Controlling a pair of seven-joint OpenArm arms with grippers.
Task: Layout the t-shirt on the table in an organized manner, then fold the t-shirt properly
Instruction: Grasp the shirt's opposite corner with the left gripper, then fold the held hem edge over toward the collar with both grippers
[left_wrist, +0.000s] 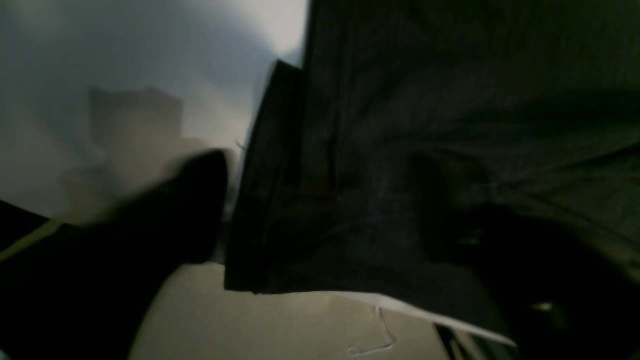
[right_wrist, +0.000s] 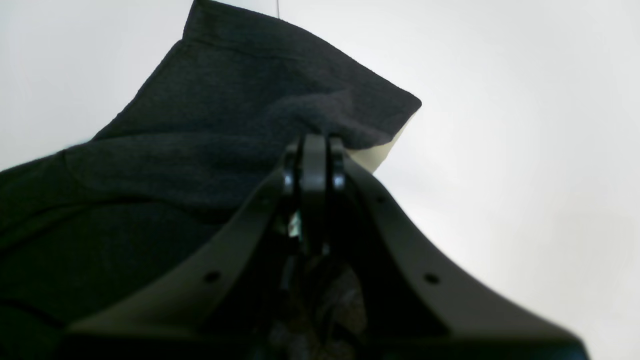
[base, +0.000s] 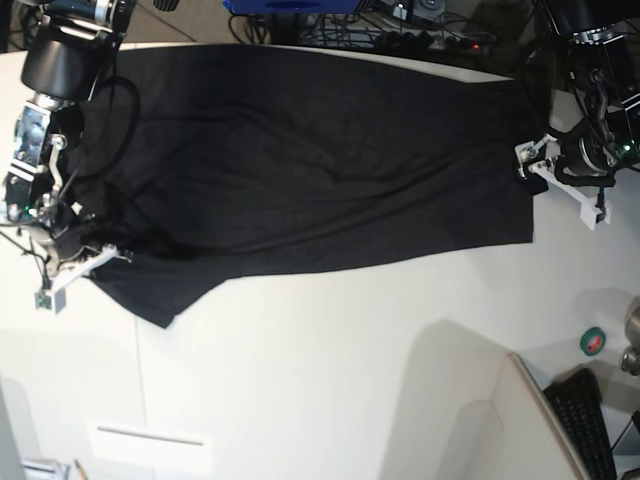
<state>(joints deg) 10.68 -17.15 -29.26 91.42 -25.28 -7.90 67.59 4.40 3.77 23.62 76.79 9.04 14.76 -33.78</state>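
The bench (base: 330, 370) is carrying the t-shirt (base: 300, 160), which is lying spread across its far half, plain black side up; no print or writing is showing. The left wrist view is coming through dark and blurred. The right gripper (right_wrist: 314, 142) is pinching shut on the t-shirt's edge. The left gripper (base: 560, 175) is sitting at the opposite edge; it is parted.
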